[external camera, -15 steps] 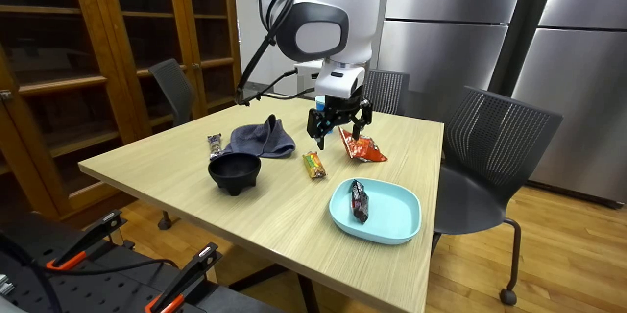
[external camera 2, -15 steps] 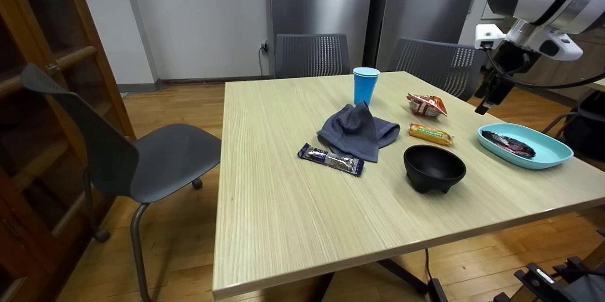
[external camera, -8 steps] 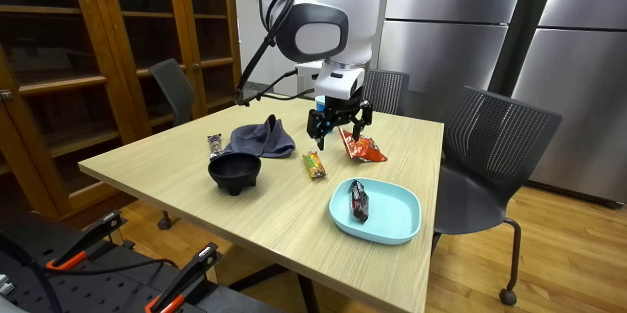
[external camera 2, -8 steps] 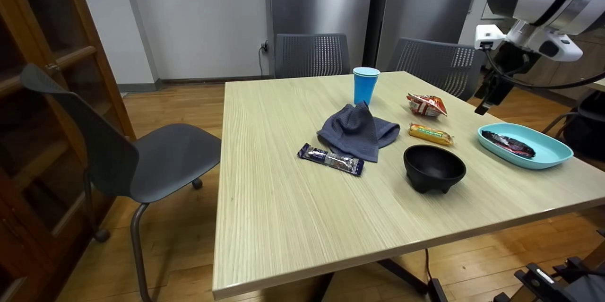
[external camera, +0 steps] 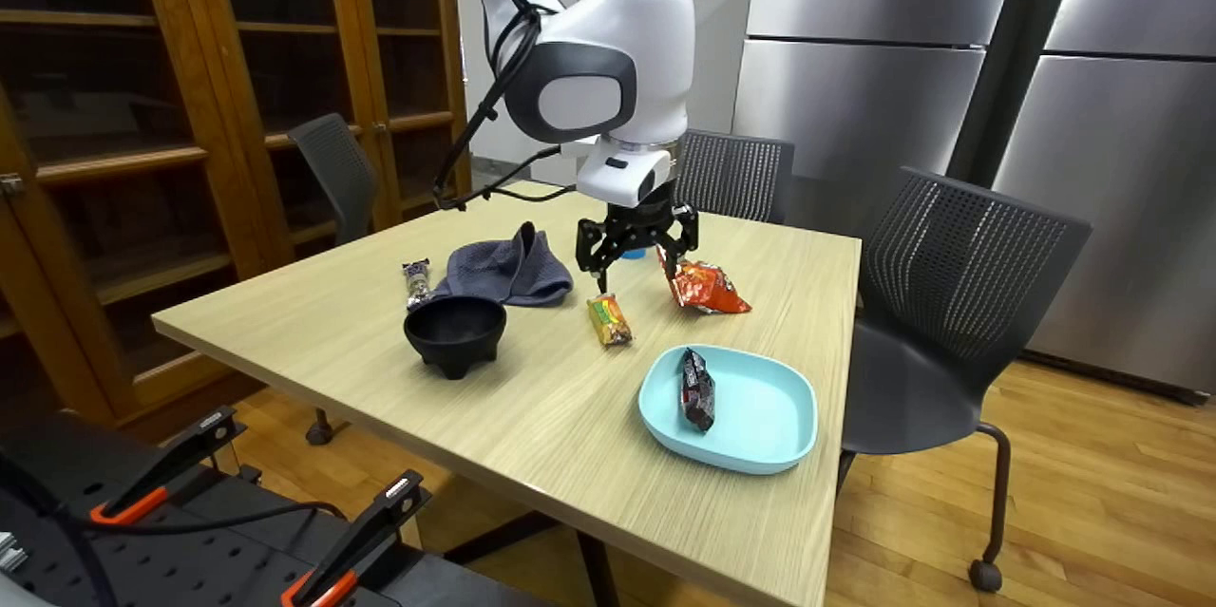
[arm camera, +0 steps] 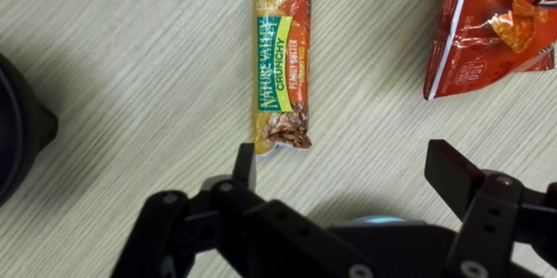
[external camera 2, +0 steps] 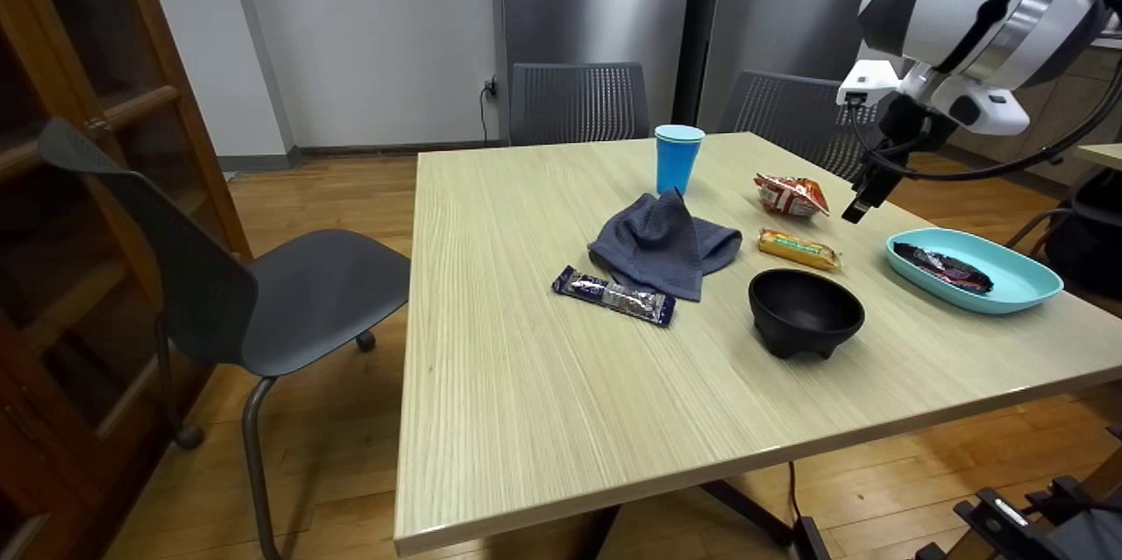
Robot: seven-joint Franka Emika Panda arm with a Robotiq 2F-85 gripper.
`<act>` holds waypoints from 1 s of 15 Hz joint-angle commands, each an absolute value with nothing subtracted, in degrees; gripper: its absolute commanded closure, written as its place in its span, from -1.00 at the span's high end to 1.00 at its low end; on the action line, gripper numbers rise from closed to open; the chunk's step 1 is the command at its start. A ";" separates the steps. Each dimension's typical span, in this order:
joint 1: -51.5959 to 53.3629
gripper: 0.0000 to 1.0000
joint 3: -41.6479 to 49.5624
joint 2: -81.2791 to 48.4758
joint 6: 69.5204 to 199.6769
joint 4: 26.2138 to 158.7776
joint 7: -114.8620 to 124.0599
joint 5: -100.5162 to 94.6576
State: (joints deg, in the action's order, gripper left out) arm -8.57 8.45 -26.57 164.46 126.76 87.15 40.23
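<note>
The black two-fingered gripper (arm camera: pixel 342 156) is poised above the pale wood-grain table (external camera: pixel 551 384), its fingers set wide apart and nothing held between them. The slim yellow-and-orange plastic-wrapped granola bar (arm camera: pixel 283 65) is found flat on the table, between the round black footed bowl (external camera: pixel 456 349) and the crumpled red foil chip bag (arm camera: pixel 500 30), touching neither. In the wrist view the bar is seen ahead of the fingertips and toward one side of the gap; its length runs roughly square to the closing line, so a pinch across its width is judged suitable. Advised: the gap to be centred over mid-length, alignment rechecked during descent, the bag-side finger kept clear of the foil, closure kept light lest the contents be crumbled.
</note>
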 commanded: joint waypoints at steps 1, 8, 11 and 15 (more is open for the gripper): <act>-5.09 1.00 10.21 -30.30 165.34 123.68 92.76 38.73; -1.60 1.00 12.54 -35.65 163.42 119.28 99.90 33.41; -1.70 1.00 12.14 -37.32 163.25 117.88 101.77 31.38; -2.73 1.00 10.90 -38.96 163.05 115.94 102.42 31.10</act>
